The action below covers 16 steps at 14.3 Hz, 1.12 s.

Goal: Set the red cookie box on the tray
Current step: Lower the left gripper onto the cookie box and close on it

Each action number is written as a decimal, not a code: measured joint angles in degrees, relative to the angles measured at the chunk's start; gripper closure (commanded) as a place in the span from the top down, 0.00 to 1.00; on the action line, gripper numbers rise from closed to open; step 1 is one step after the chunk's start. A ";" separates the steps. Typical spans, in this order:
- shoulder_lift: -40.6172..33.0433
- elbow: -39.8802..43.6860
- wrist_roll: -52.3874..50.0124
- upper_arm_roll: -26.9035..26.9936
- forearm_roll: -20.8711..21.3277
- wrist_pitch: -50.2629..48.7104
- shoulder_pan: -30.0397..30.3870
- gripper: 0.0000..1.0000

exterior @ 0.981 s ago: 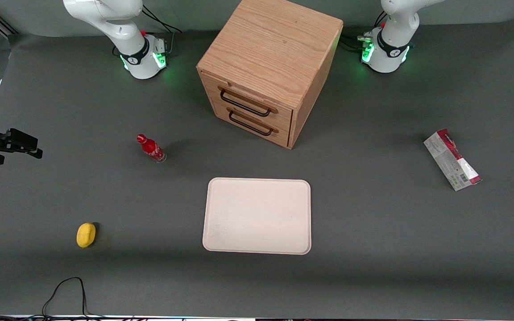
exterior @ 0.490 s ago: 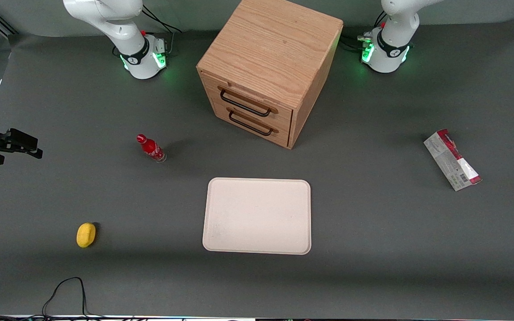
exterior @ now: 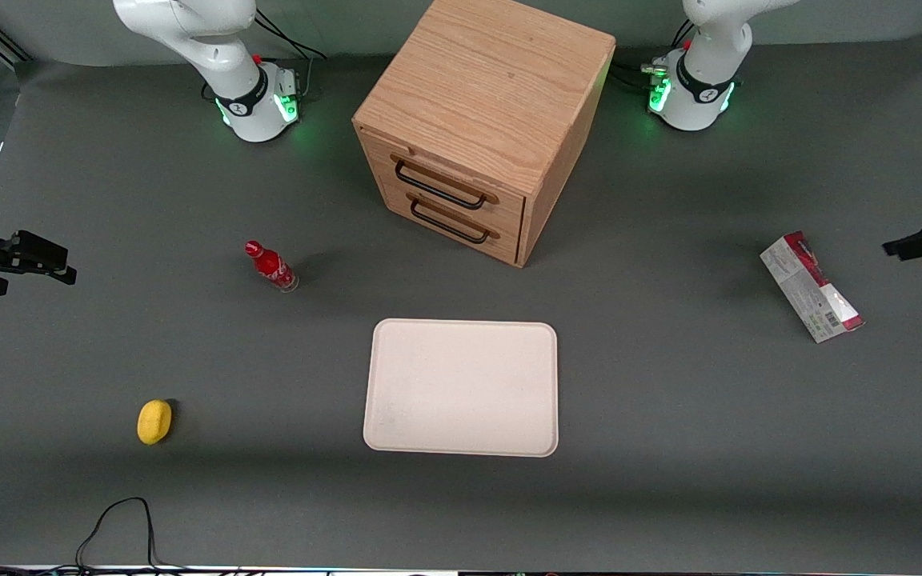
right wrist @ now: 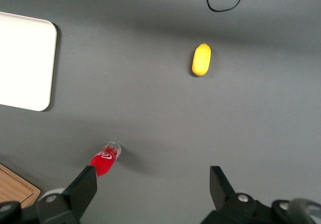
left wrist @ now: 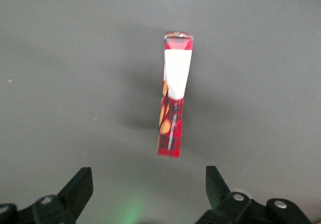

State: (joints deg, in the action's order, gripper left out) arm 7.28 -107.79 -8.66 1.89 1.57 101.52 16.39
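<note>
The red cookie box (exterior: 811, 286) stands on a long narrow side on the grey table toward the working arm's end, well apart from the cream tray (exterior: 461, 388), which sits nearer the front camera than the wooden cabinet. My left gripper (exterior: 913, 243) hangs above the table beside the box, a little farther out toward the table's end. In the left wrist view the box (left wrist: 173, 103) lies lengthwise ahead of the gripper (left wrist: 148, 176), whose fingers (left wrist: 80, 184) stand wide apart with nothing between them. A corner of the tray (right wrist: 25, 63) also shows in the right wrist view.
A wooden two-drawer cabinet (exterior: 477, 128) stands mid-table, farther from the camera than the tray. Toward the parked arm's end stand a small red bottle (exterior: 270, 266) and a yellow object (exterior: 154, 421). A black cable (exterior: 117, 520) loops at the front edge.
The left gripper has come into the front view at the working arm's end and moved in toward the red cookie box. The box and tray have not moved.
</note>
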 measured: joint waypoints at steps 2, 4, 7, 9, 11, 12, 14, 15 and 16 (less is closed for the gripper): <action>3.21 -1.72 -0.49 -0.02 -0.05 4.83 -0.54 1.00; 6.83 -2.92 -0.55 0.04 -0.08 8.92 -0.53 1.00; 11.28 -4.61 -1.10 0.11 -0.10 15.30 -0.53 1.00; 13.21 -5.58 -2.21 0.09 -0.11 18.05 -0.54 0.99; 14.56 -6.08 -2.63 0.08 -0.12 19.12 -0.54 0.99; 14.94 -6.59 -2.68 0.08 -0.12 19.96 -0.54 0.99; 15.30 -8.21 -2.77 0.08 -0.12 22.44 -0.54 0.96; 15.34 -8.95 -2.79 0.07 -0.13 23.34 -0.56 0.93; 15.34 -9.39 -2.82 0.06 -0.14 23.73 -0.62 0.87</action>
State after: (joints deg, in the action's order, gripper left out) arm 22.62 -117.18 -11.48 1.95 1.44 125.25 15.78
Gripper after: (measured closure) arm 0.031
